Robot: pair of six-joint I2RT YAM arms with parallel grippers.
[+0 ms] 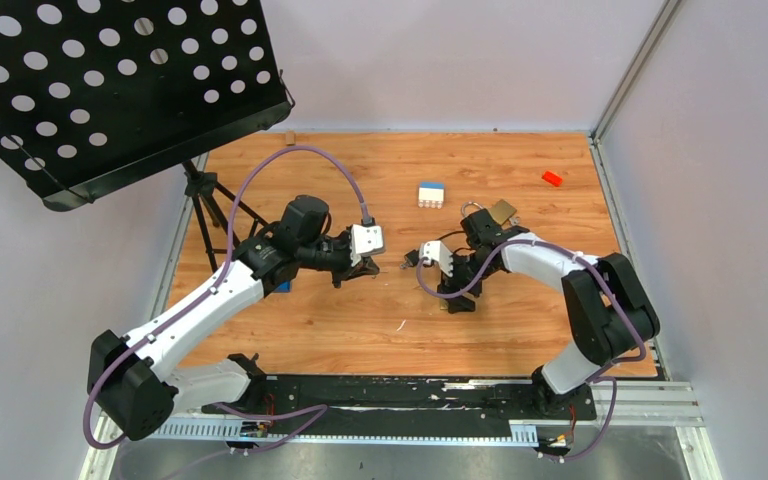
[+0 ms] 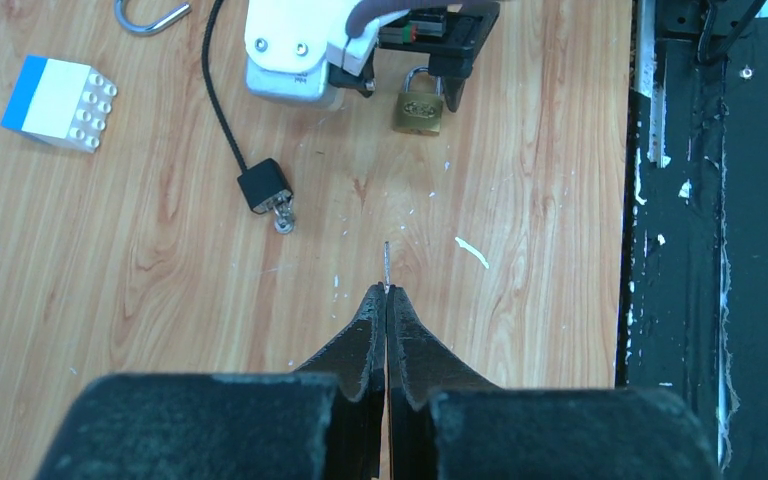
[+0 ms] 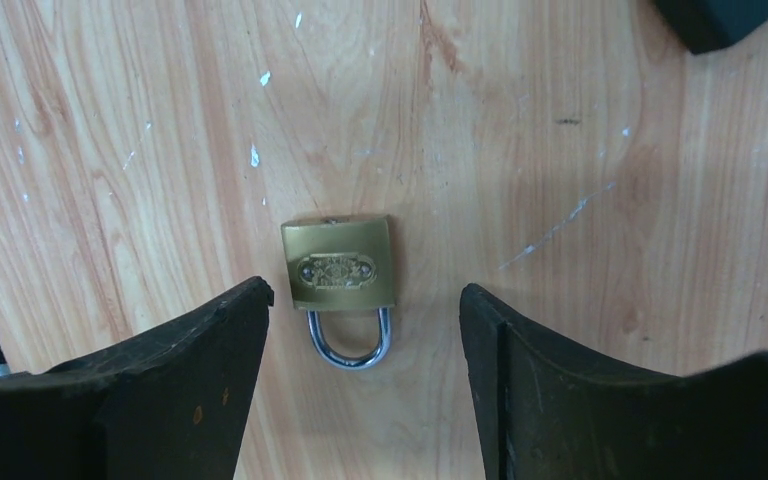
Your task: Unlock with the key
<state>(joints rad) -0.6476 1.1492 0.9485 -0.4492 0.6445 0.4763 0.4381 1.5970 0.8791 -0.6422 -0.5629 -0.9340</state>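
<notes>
- Table [image 1: 520, 330]: wood; work zone between arms.
- Right gripper [image 3: 365, 293]: fingers spread, straddling padlock [image 3: 338, 265], not clamping it.
- Left gripper [image 2: 387, 295]: fingers clenched on key [image 2: 387, 262], apart from padlock.
- Padlock: flat on table, shackle seated, body end facing left gripper.
- Key: thin grey sliver projecting from left tips.
- Step, judged: lock not yet steadied, insertion not begun.
- Next: right fingers clamp body; left aligns blade with keyway, which is not visible.
</notes>
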